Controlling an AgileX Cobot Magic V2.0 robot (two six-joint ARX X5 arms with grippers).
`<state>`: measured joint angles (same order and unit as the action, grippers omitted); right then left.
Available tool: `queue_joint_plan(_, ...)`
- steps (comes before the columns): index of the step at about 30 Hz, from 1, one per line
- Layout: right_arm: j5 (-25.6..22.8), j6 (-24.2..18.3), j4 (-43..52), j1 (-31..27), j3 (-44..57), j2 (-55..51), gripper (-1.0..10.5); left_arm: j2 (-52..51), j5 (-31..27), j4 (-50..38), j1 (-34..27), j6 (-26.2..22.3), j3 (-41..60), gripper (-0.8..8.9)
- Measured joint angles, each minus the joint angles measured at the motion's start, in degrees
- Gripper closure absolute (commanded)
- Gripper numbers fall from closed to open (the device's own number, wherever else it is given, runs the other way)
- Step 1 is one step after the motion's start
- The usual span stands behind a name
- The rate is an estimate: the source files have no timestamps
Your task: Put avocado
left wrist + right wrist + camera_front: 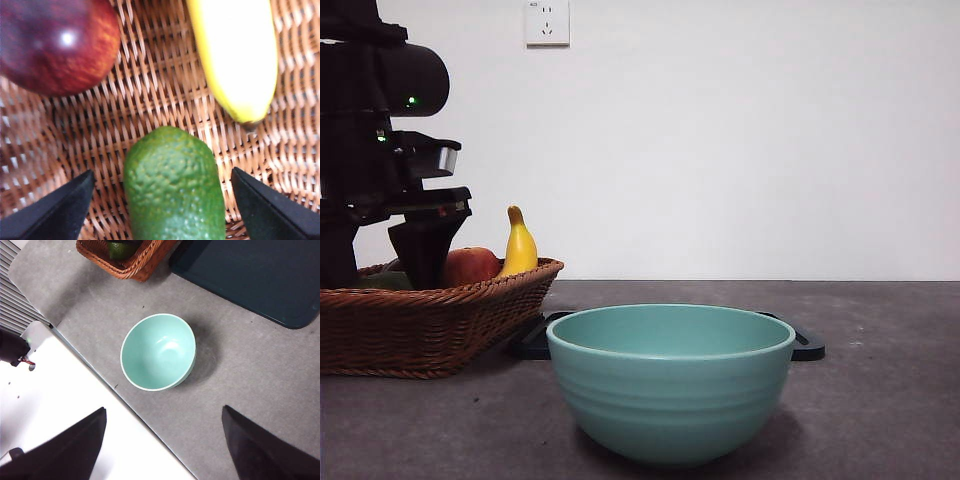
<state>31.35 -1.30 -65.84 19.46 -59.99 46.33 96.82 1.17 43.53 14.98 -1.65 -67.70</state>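
Left wrist view: we note left gripper wide open, empty, straddling avocado; closing off-centre risks it rolling.

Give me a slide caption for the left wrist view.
Open left gripper straddling the avocado in the wicker basket, beside apple and banana.

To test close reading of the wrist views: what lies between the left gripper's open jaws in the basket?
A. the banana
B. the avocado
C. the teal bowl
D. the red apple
B: in the left wrist view the green avocado lies on the wicker basket between the open jaws of the left gripper, with the banana and the apple beyond.
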Motion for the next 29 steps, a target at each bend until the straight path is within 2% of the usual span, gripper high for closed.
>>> queue_joint_plan(4,0.0,0.0,0.0,0.0,0.0,0.0,5.8,1.18,0.0,0.37,0.07,-0.02,-0.02,4.91)
queue_joint_plan(8,0.0,0.0,0.0,0.0,0.0,0.0,5.8,1.44,0.02,0.37,0.07,0.0,-0.02,5.18)
queue_joint_plan(11,0.0,0.0,-0.02,0.0,0.0,0.0,5.8,1.44,0.02,0.48,0.11,0.0,-0.02,5.79)
queue_joint_plan(19,0.0,0.0,-0.04,0.0,0.0,0.0,5.8,0.37,0.02,5.14,0.11,0.0,-1.77,5.79)
queue_joint_plan(24,0.0,0.0,-0.07,0.0,0.0,0.0,5.8,-6.19,0.35,7.87,0.7,0.0,-5.73,5.79)
queue_joint_plan(29,0.0,0.0,-0.07,0.0,0.0,0.0,5.8,-15.23,6.6,9.33,3.54,0.37,-7.78,5.79)
